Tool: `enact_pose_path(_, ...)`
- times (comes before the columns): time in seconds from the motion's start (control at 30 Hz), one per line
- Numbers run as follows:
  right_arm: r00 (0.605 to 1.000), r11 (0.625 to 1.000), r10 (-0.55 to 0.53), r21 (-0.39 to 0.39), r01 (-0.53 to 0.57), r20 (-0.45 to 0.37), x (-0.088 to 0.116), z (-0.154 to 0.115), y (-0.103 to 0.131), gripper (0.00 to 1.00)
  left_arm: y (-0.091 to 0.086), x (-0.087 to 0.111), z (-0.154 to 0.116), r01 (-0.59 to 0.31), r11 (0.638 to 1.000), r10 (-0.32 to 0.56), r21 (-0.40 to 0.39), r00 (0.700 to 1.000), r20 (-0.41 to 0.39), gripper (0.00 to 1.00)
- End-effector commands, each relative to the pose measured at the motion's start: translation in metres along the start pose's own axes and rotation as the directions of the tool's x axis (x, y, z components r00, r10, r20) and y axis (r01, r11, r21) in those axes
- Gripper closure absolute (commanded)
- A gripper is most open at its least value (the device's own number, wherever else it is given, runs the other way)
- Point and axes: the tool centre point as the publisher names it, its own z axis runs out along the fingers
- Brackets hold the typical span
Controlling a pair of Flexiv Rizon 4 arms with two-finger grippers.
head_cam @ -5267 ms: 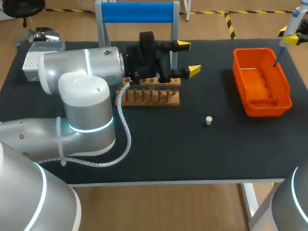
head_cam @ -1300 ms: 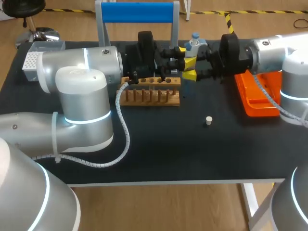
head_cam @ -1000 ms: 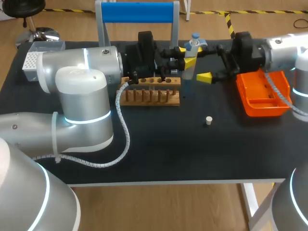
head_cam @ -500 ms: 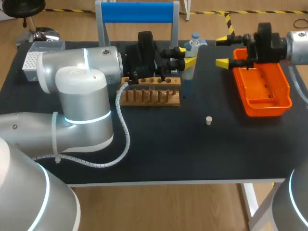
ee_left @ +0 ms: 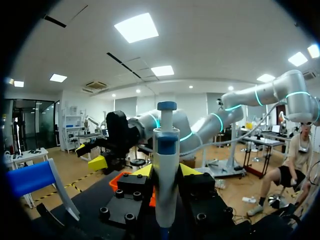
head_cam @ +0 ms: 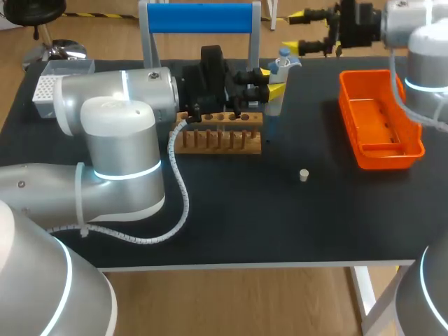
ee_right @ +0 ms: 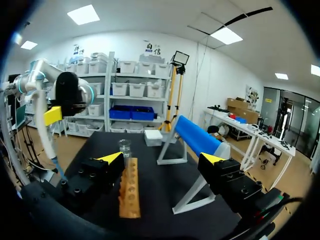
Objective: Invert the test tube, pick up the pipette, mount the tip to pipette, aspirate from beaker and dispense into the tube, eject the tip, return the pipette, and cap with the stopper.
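Pipette (head_cam: 275,100) first: you have it upright in your left tool (head_cam: 270,81), whose yellow-tipped fingers press on its white body from both sides, with the blue plunger knob on top. Your left wrist view confirms the hold, the body standing straight between the two fingers. It hangs just behind the right end of the wooden rack (head_cam: 218,133), above the counter (head_cam: 231,210).

Your right tool (head_cam: 302,31) is up past the far edge of the counter, beyond the orange bin (head_cam: 381,119). Its fingers are spread wide with nothing between them. Its wrist view looks back along the rack, where you can see a clear glass beaker (ee_right: 124,148) just past the rack's far end and the blue-topped stand (ee_right: 197,137) beside them.

You will find the small white stopper (head_cam: 304,175) lying alone on the counter, in front of the rack and well apart from the bin. At the far left corner sits the white tip box (head_cam: 52,84).
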Motion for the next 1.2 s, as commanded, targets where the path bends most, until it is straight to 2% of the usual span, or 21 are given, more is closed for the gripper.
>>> enact_pose_path(0.03,1.0,0.999,-0.002,0.046,0.002,-0.008,-0.035,0.034,0.006,0.0,0.001,0.001,0.002,-0.002,1.0,0.002,0.004,1.0,0.006,1.0)
enact_pose_path(0.37,1.0,0.996,0.019,0.088,-0.02,0.011,-0.057,0.07,0.016,0.0,0.001,0.001,0.002,-0.002,1.0,0.002,0.004,1.0,0.006,1.0)
enact_pose_path(0.87,1.0,0.994,0.026,0.11,-0.025,-0.008,-0.052,0.113,0.014,0.0,0.001,0.001,0.002,-0.002,1.0,0.002,0.004,1.0,0.006,1.0)
enact_pose_path(1.2,1.0,0.992,0.0,0.127,0.0,-0.003,-0.052,0.116,0.014,0.0,0.001,0.001,0.002,-0.002,1.0,0.002,0.004,1.0,0.006,1.0)
